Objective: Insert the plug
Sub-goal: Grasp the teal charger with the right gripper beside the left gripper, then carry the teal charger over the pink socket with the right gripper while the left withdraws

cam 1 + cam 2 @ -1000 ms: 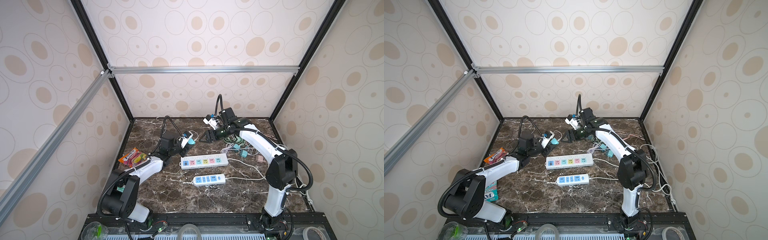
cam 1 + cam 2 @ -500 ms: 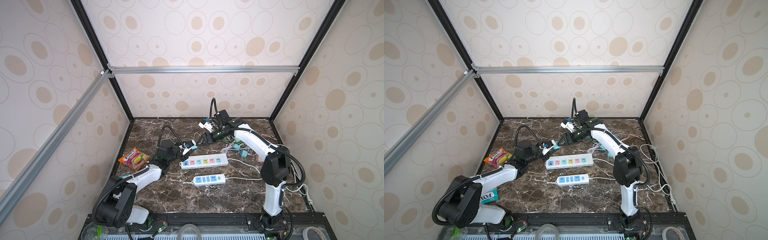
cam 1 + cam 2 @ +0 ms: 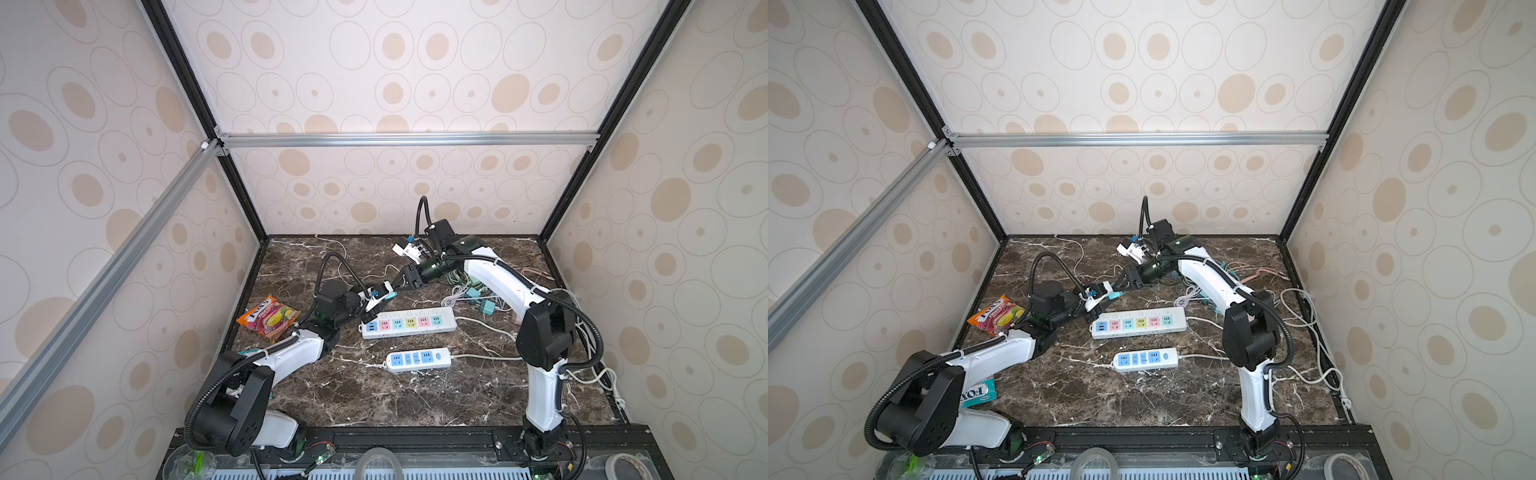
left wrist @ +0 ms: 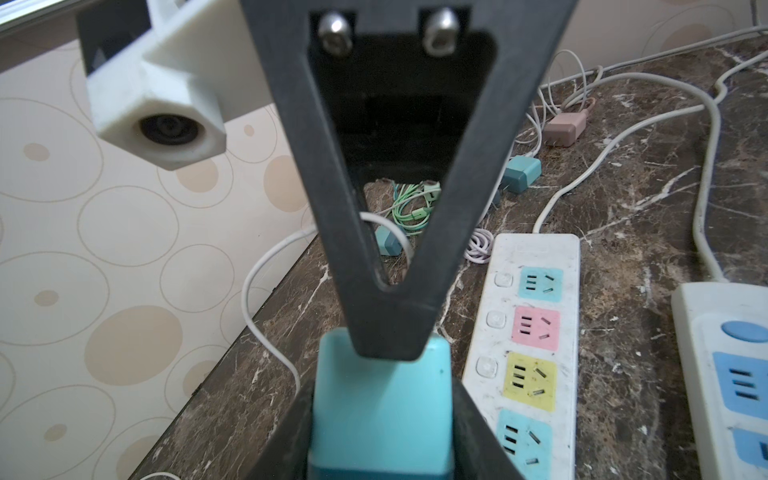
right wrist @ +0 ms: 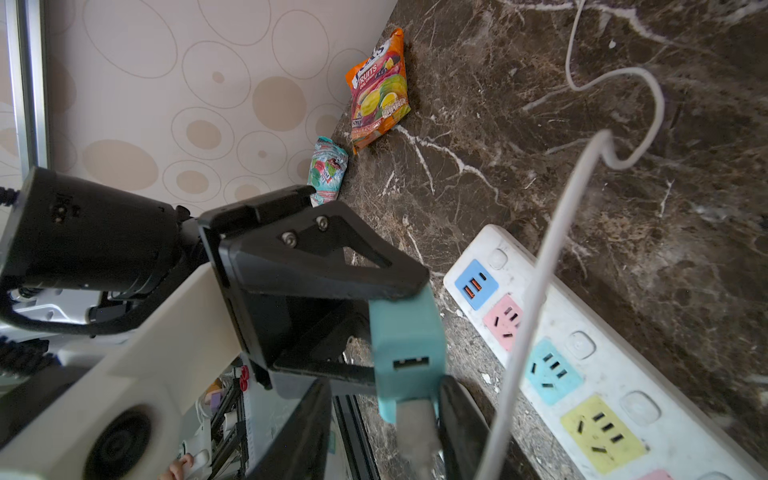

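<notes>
In both top views my left gripper (image 3: 375, 301) (image 3: 1100, 297) is shut on the teal plug (image 3: 389, 295) (image 3: 1115, 295), just above the left end of the long power strip (image 3: 409, 323) (image 3: 1138, 322). The left wrist view shows the plug (image 4: 380, 415) clamped between both left fingers. A white cable connector (image 5: 415, 426) sits in the plug's (image 5: 405, 332) end. My right gripper (image 5: 386, 381) (image 3: 397, 286) straddles that end. One finger lies against it and a gap remains on the other side. Its finger (image 4: 332, 187) hides the plug's tip in the left wrist view.
A short blue-socket strip (image 3: 417, 358) lies in front of the long one. Loose chargers and tangled cables (image 3: 478, 295) fill the back right. An orange snack bag (image 3: 268, 320) and a FOX packet (image 3: 978, 392) lie by the left wall. A white cable (image 5: 540, 291) hangs over the long strip.
My right gripper has come down and left to the plug, and its jaws have narrowed around the plug's end. The left gripper has brought the plug lower, toward the long strip.
</notes>
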Motion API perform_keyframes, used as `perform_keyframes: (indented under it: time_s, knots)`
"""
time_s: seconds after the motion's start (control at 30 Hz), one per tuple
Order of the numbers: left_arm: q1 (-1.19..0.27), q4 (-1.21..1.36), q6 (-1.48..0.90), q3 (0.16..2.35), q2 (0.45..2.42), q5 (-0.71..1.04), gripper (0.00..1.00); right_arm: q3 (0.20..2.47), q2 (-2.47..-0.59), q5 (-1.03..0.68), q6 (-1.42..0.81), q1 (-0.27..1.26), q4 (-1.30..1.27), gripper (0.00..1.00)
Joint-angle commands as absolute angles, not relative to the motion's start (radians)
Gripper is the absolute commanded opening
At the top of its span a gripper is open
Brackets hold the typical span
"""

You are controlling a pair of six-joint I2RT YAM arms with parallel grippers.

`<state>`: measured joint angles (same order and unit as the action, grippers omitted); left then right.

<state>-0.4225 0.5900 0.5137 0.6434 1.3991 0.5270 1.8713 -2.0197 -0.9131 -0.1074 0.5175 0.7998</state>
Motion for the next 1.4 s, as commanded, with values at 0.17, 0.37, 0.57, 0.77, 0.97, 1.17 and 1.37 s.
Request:
perform_keyframes:
  time_s: [0.17,0.37,0.57,0.77,0.97,1.17,1.37]
  knots:
    - [-0.436,0.675,0.528,0.637,1.394,0.576,0.00,1.935,-2.083,-0.915,-0.088,0.543,0.818,0.42]
    - [-0.436,0.698,0.522,0.630,1.396,0.574,0.00,1.943,-2.090,-0.903,-0.079,0.543,0.816,0.33]
    - [-0.435,0.691,0.525,0.631,1.402,0.556,0.00,1.937,-2.054,-0.881,-0.040,0.543,0.841,0.11]
    - [-0.436,0.777,0.419,0.596,1.382,0.478,0.47,1.947,-2.032,-0.794,0.062,0.544,0.891,0.00]
    - [-0.435,1.003,0.224,0.454,1.349,0.239,0.98,1.958,-2.019,-0.651,0.203,0.553,0.894,0.00]
    - [-0.428,0.967,0.071,0.413,1.316,-0.073,0.98,2.015,-2.046,-0.553,0.456,0.589,0.978,0.00]
    - [-0.413,0.906,-0.017,0.384,1.291,-0.439,0.99,2.047,-2.091,-0.436,0.776,0.659,1.096,0.00]
